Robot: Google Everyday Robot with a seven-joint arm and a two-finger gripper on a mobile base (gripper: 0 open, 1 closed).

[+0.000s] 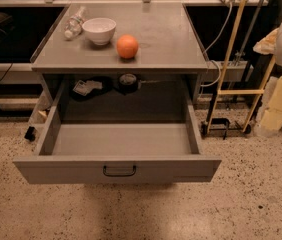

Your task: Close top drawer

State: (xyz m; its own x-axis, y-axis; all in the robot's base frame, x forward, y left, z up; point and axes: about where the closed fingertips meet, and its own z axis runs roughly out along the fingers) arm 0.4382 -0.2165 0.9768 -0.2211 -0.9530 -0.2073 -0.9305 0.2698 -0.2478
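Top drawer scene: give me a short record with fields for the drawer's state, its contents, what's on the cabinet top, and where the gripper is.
top drawer: pulled far out, not yet closed
drawer contents: dark items and a white packet at the back
handle: dark loop at centre of front panel
cabinet top: white bowl, orange, plastic bottle lying on its side
gripper: at the right edge of the view, beside the cabinet

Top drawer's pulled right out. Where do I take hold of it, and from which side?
Take the top drawer at its loop handle, coming from the front. The handle sits at the centre of the panel, so pushing there should drive it in straight. The gripper is in view at the right edge.
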